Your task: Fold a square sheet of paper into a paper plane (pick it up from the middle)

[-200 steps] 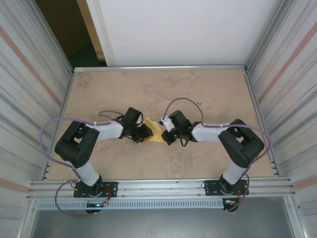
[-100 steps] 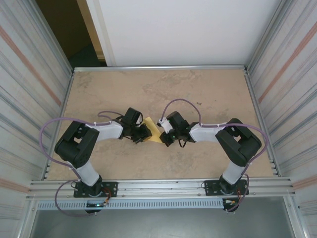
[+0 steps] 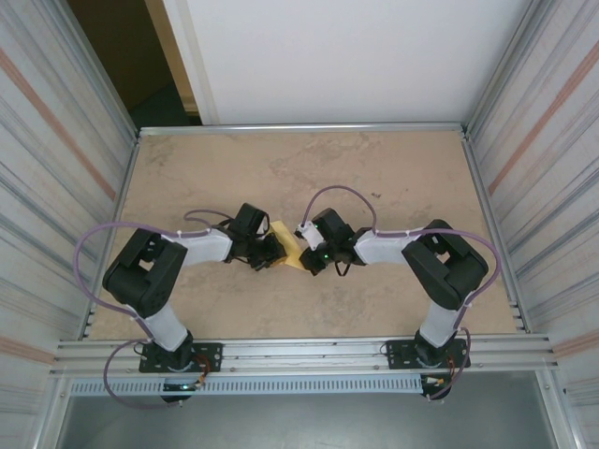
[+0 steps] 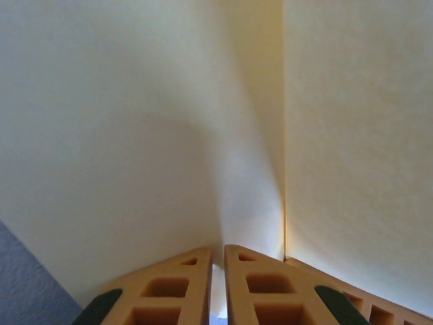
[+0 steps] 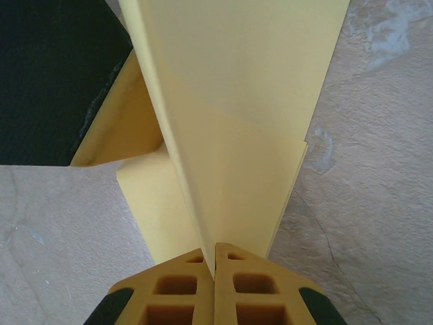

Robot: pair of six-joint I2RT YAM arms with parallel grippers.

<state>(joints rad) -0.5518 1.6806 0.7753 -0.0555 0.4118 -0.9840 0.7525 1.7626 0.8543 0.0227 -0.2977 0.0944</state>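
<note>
Both tools meet nose to nose over the middle of the desk [image 3: 374, 178], slightly nearer its near edge than its far one, with the two arms reaching inward from the near corners. Between them the square sheet of paper [image 3: 286, 234], pale yellow and already creased into a smaller folded shape, stands on edge off the desk surface. The right tool [image 3: 306, 259] has its fingers pressed fully together on the paper's lower folded edge, which the right wrist view shows running straight into the closed right tool [image 5: 215, 247]. The left tool [image 3: 278, 251] is pinched almost together, a thin slit left between the fingers [image 4: 260, 284], gripping the paper [image 4: 135, 135] from the opposite side.
</note>
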